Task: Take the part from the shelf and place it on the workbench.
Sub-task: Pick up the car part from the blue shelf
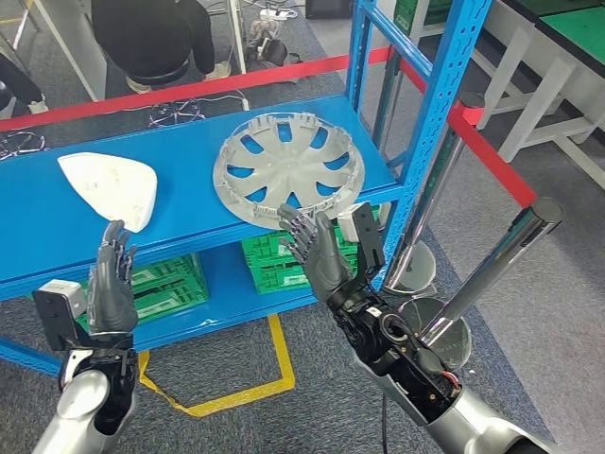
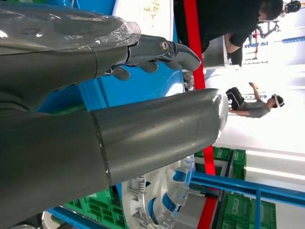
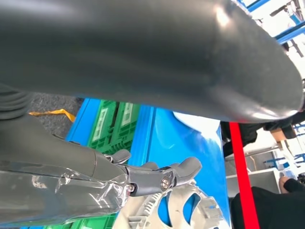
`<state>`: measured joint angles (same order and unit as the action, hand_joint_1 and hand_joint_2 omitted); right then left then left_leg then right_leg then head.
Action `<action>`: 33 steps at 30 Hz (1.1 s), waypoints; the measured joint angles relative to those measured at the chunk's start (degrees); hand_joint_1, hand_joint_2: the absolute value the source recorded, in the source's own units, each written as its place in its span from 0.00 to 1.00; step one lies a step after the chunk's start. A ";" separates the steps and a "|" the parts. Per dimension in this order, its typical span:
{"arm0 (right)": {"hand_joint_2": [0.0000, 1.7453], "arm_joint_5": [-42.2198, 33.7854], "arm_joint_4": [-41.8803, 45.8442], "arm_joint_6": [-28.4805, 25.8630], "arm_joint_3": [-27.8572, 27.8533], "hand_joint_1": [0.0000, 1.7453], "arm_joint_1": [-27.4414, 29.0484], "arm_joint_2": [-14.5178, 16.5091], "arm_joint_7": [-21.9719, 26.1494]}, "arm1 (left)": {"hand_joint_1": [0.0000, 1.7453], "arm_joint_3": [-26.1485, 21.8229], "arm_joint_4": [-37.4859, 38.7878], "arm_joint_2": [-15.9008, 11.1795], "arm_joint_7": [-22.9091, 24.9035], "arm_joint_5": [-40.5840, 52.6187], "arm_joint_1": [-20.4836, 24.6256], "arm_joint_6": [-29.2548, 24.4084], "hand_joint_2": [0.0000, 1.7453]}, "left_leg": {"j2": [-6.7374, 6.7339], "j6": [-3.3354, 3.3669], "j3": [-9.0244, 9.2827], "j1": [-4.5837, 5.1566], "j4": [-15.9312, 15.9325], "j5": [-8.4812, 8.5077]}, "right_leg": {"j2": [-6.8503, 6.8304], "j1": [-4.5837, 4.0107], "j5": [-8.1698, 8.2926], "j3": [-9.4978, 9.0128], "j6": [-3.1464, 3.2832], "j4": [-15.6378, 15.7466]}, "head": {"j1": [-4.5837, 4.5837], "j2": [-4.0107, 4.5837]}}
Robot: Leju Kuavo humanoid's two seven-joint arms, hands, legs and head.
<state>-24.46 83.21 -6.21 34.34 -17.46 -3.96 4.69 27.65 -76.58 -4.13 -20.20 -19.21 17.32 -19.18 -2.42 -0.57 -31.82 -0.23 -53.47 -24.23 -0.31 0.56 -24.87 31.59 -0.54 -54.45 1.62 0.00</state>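
A silver wheel cover with spoke cut-outs lies flat on the blue upper shelf, its near rim at the shelf's front edge. My right hand is raised just in front of that rim, fingers spread, holding nothing. In the right wrist view its fingertips hover beside the cover's rim. My left hand is raised below the shelf's front edge, fingers apart and empty, close under a white triangular part. The left wrist view shows the cover beyond the thumb.
Green crates sit on the lower shelf. The blue upright post stands right of the cover. Chrome stanchions with red barrier tape run along the right. A seated person is behind the shelf. Yellow floor marking lies below.
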 joint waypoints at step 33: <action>0.00 22.15 -0.89 1.83 -7.84 0.00 -0.46 -6.80 -8.40 | 0.00 0.00 0.67 0.50 0.62 0.13 -1.18 0.11 0.00 | 0.02 0.02 0.00 0.03 -0.01 -0.01 | -0.01 0.01 0.00 -0.01 0.00 0.00 | 0.02 0.00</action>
<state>-2.31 82.32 -4.38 26.50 -17.92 -10.76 -3.71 27.65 -75.92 -3.63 -19.58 -19.08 16.14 -19.07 -2.40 -0.55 -31.82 -0.20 -53.47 -24.24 -0.32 0.57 -24.86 31.59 -0.55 -54.45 1.64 0.00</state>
